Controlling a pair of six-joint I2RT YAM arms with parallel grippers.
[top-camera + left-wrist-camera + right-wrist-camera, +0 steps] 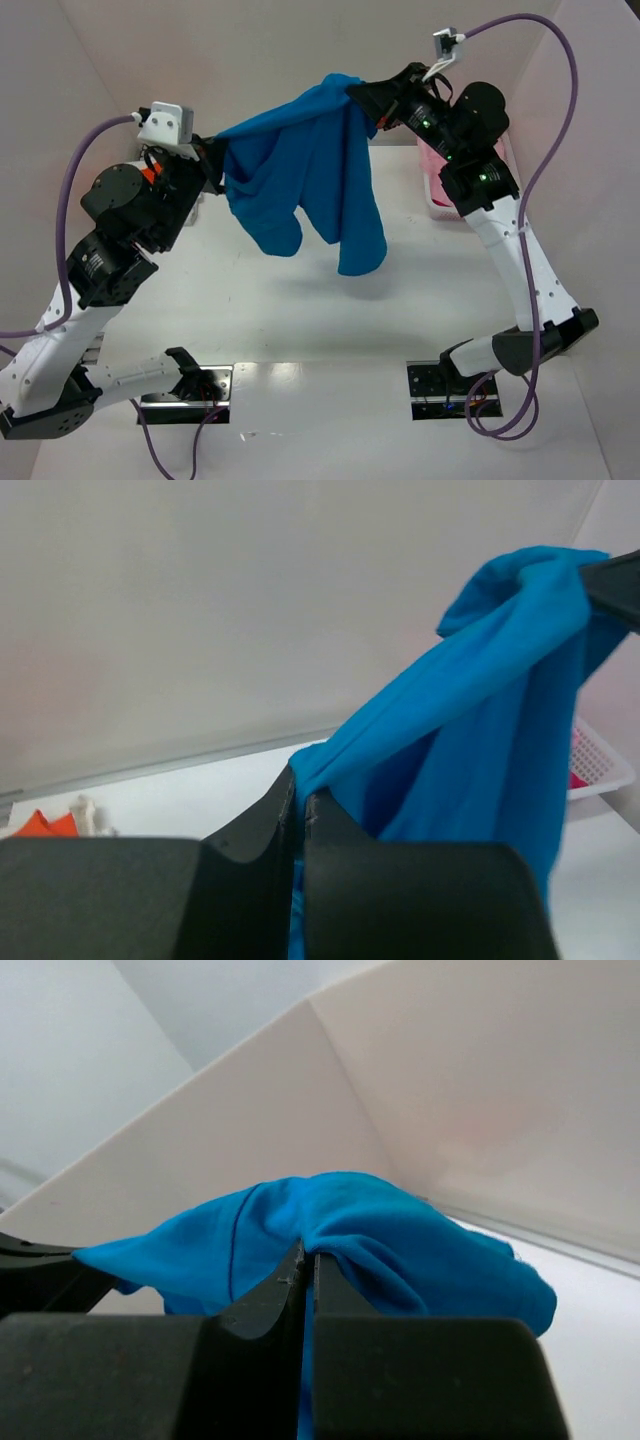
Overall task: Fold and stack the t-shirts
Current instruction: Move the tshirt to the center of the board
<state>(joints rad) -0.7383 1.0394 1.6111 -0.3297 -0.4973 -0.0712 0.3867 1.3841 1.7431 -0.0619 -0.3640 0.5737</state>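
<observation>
The bright blue t-shirt [305, 165] hangs above the table [300, 330], its long axis stretched from the left gripper [300, 798] up and across to the right gripper [307, 1260], with loose folds drooping toward the near side. Both sets of fingers are clenched fully closed, each on a bunched edge of the cloth. Which edge is collar or hem is hard to tell.
</observation>
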